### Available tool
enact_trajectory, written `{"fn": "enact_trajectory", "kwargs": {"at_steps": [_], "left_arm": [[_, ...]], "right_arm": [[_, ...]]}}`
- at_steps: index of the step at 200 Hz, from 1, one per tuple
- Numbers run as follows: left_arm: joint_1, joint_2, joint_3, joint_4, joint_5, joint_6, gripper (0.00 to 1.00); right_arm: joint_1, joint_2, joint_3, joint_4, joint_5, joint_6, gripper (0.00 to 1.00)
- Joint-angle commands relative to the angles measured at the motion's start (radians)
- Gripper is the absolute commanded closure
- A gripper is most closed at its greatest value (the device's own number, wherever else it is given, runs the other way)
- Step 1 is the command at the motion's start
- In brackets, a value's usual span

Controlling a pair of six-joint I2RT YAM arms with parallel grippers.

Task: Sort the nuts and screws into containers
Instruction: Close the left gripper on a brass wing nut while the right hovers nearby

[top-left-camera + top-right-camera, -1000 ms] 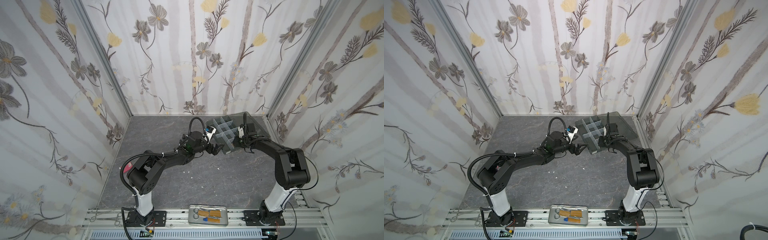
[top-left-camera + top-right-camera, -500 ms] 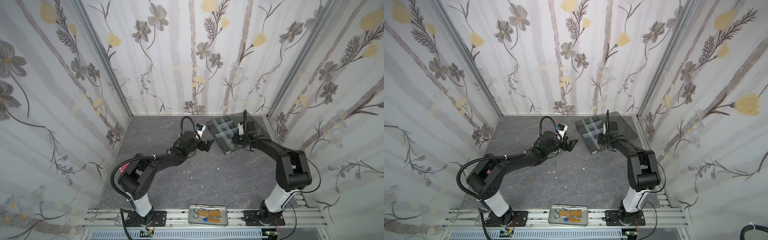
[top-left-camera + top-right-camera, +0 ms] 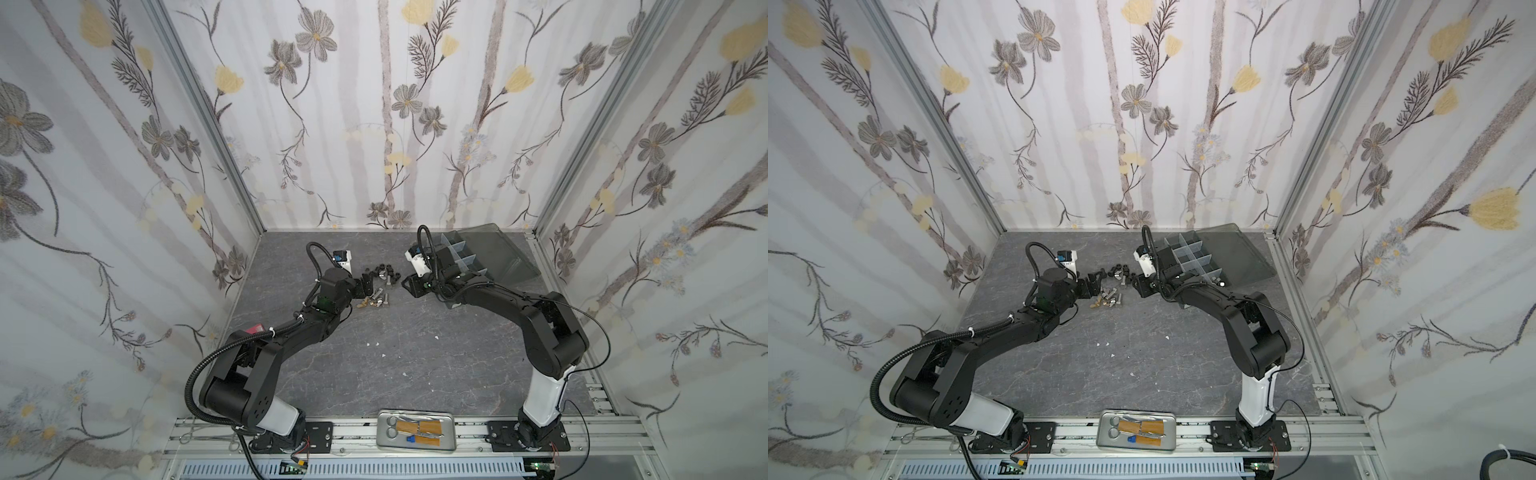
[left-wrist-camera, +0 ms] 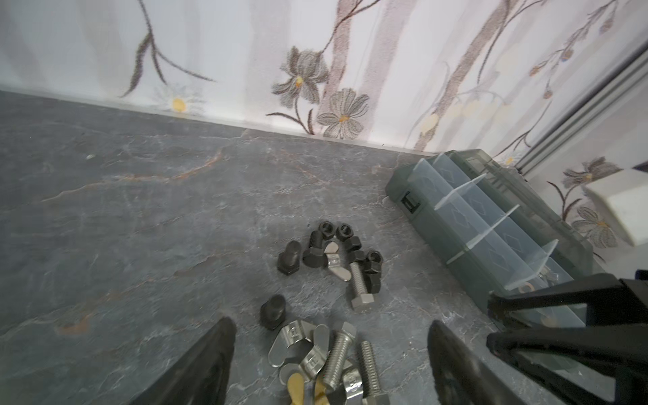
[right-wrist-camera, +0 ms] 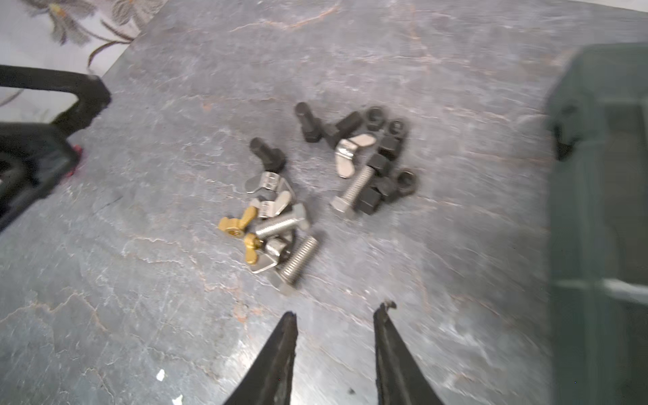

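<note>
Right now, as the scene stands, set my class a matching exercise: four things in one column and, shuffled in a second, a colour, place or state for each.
Things
1. left gripper
2. organizer box
3. metal tray
4. hex nuts

Descriptions
A. at the front edge, holding scissors
B. jaws open
C. black
D. lid folded open

Pairs: 1-B, 2-D, 3-A, 4-C

Both arms reach forward and low with elbows bent and wrists turned inward, so that the left gripper (image 4: 329, 324), jaws spread wide and empty, faces the right gripper (image 5: 336, 312), jaws parted narrowly and empty, near but not touching.
</note>
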Motion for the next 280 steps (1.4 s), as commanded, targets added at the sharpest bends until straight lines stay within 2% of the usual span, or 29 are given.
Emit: {"fn": "enact_trajectory", "kwargs": {"at_steps": [1, 10, 33, 59, 81, 110, 156, 182, 199, 226, 240, 280], "left_arm": [[0.01, 0.011, 0.022, -0.132, -0.063, -0.014, 0.3], [0.011, 0.042, 0.058, -0.205, -0.071, -0.004, 0.38], [0.011, 0.133, 0.157, -0.389, -0.081, 0.023, 0.5], [0.011, 0.194, 0.211, -0.478, -0.058, 0.041, 0.51], [0.009, 0.244, 0.249, -0.51, 0.002, 0.074, 0.49], [-0.009, 0.31, 0.3, -0.552, 0.028, 0.1, 0.45], [-0.02, 0.363, 0.35, -0.583, 0.054, 0.117, 0.45], [-0.02, 0.39, 0.363, -0.604, 0.024, 0.116, 0.48], [-0.021, 0.4, 0.363, -0.615, 0.017, 0.116, 0.57], [-0.023, 0.385, 0.346, -0.632, 0.001, 0.112, 0.59], [-0.026, 0.369, 0.329, -0.627, 0.001, 0.11, 0.65], [-0.036, 0.353, 0.307, -0.616, 0.01, 0.092, 0.71]], "right_arm": [[0.039, 0.055, 0.068, 0.008, -0.002, -0.031, 0.63], [0.047, 0.064, 0.074, 0.018, 0.004, -0.027, 0.63], [0.045, 0.052, 0.047, 0.066, 0.042, -0.009, 0.61], [0.043, 0.05, 0.037, 0.054, 0.106, -0.023, 0.58], [0.041, 0.046, 0.018, 0.06, 0.12, -0.023, 0.57], [0.041, 0.043, 0.004, 0.069, 0.123, -0.019, 0.56], [0.041, 0.042, 0.005, 0.069, 0.135, -0.019, 0.56], [0.04, 0.038, -0.001, 0.068, 0.145, -0.023, 0.55], [0.039, 0.034, -0.007, 0.069, 0.153, -0.023, 0.55], [0.039, 0.032, -0.011, 0.068, 0.159, -0.024, 0.54], [0.04, 0.034, -0.013, 0.069, 0.161, -0.025, 0.54], [0.04, 0.038, -0.008, 0.075, 0.162, -0.024, 0.53]]}}
